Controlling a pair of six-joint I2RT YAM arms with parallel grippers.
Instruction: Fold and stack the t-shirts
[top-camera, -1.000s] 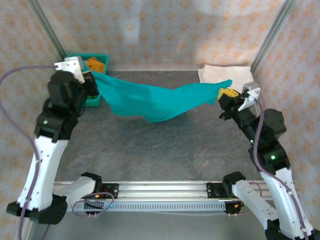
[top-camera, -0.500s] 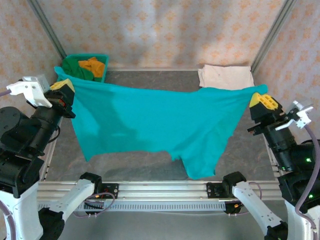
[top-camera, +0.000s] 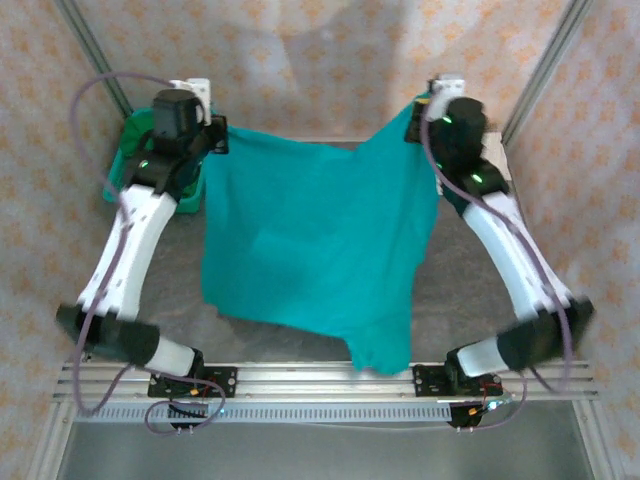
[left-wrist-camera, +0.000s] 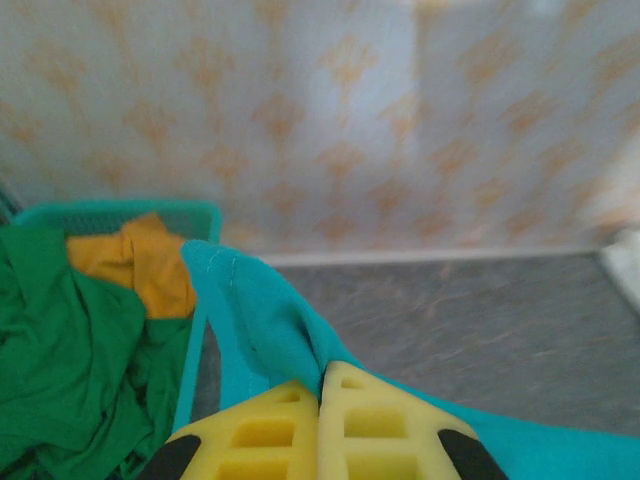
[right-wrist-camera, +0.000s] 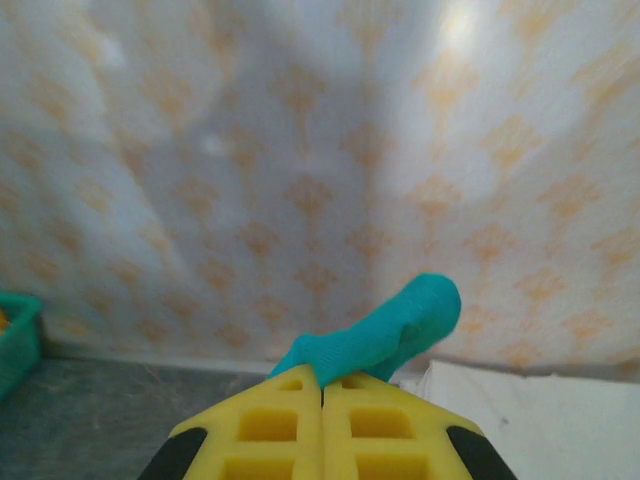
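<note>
left gripper (left-wrist-camera: 320, 388): we see its jaws pinched tight on one corner of the teal t-shirt (top-camera: 310, 240) | right gripper (right-wrist-camera: 321, 398): jaws clamped on the opposite corner | shirt: hangs spread between both, over the table (top-camera: 450, 290)
</note>
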